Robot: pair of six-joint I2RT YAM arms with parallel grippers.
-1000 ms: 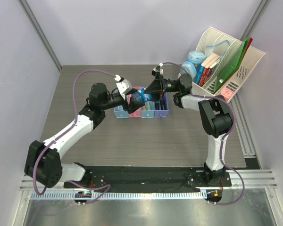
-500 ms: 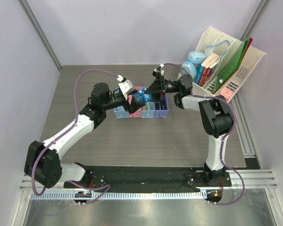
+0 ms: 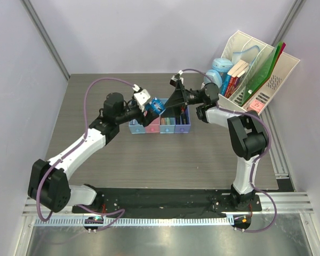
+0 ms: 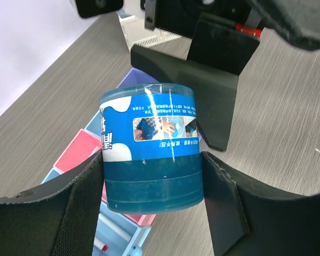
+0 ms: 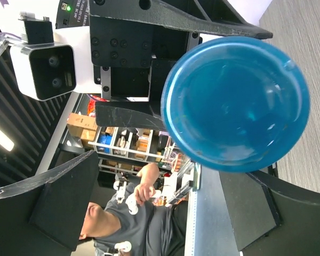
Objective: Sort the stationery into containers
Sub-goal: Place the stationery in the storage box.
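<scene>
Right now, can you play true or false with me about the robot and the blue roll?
1. The left gripper is holding the blue roll. True.
2. The right gripper is squeezed shut on a marker. False: it is open, with its fingers spread wide.
3. The blue roll is lying inside the pink tray. False: it is held up in the air over the trays.
4. The white rack at the far right has books in it. True.
</scene>
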